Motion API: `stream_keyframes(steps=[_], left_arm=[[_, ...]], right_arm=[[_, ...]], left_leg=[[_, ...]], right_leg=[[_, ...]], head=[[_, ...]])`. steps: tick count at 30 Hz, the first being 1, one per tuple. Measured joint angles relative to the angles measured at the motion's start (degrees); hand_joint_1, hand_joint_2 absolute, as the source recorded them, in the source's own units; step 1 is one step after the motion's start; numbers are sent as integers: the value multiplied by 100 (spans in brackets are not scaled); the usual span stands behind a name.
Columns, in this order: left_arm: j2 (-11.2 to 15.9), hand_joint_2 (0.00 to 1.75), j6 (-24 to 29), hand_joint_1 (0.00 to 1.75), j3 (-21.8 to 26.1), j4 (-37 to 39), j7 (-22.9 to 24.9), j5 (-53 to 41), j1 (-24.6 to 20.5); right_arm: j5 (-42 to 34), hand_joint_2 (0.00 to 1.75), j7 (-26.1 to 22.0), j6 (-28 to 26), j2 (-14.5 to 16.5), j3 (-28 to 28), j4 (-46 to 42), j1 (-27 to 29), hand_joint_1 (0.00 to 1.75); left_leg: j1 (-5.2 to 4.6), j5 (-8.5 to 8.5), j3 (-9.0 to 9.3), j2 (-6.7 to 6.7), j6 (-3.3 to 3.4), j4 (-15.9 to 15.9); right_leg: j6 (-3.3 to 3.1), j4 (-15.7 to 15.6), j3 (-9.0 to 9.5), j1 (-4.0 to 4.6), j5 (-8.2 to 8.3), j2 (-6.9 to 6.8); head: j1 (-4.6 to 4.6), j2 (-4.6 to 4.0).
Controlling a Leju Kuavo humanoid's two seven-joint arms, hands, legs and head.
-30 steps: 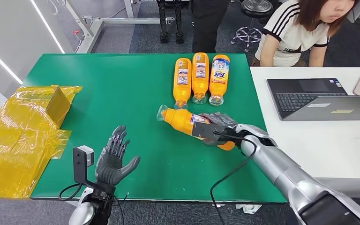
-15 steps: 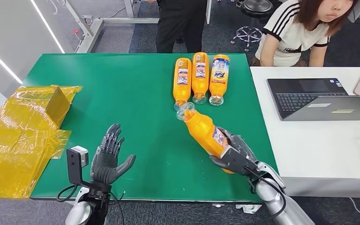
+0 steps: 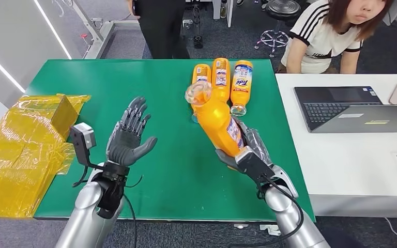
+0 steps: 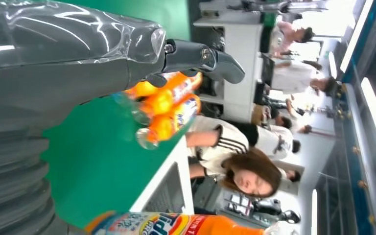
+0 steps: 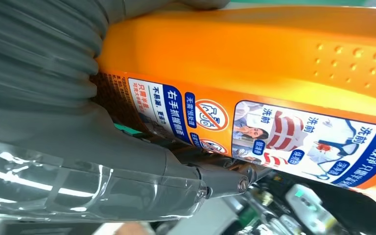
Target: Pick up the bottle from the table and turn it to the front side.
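Right hand point(image 3: 248, 152) grips the bottle point(image 3: 217, 120) around its lower body, fingers wrapped on the label side; bottle lifted clear of the green table point(image 3: 108, 88), tilted, clear cap end up and away from the robot, base down in the hand; bottle sits over the right-centre of the table, its cap overlapping in view the row of three bottles point(image 3: 221, 85) behind it.

Bottle appearance: orange plastic body, transparent cap, a white-and-blue label strip along one side; right wrist view shows that label point(image 5: 293, 139) close up, small printed panels with pictures, a red prohibition sign and blue blocks of characters, plus a patch of raised dots on the bare orange surface; left wrist view shows the opposite side at the picture's lower edge with a large brand logo point(image 4: 161, 226).

Left hand point(image 3: 129, 137) raised over the left-centre of the table, palm turned toward the bottle, fingers spread and released, holding nothing; well apart from the bottle.

Edges and room: three orange bottles lie side by side at the far edge of the table, caps toward the robot; open green surface between the two hands and across the near part of the table; yellow wrapped packages point(image 3: 26, 150) overhang the table's left edge; white desk point(image 3: 356, 160) butts against the right edge, carrying a laptop point(image 3: 341, 108); a seated person point(image 3: 336, 33) behind the desk, a standing person point(image 3: 157, 26) beyond the far edge.
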Motion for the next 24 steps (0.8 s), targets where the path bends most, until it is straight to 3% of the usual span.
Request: stream_keyframes(steps=[13,24], left_arm=[[-159,175,-380,0,-173,358,480,99,-1094],[-216,175,-537,0,-386,614,664,277,-1513]], right_arm=[[188,175,126,114,574,479,828,-940,175],[321,175,208,180,870,697,1556,-1472,175]], left_leg=[[0,0,-2,1,0,0],[0,0,-2,3,0,1]], right_leg=[[0,1,-4,0,0,1],[0,2,-6,0,0,7]], head=[[0,0],[0,0]])
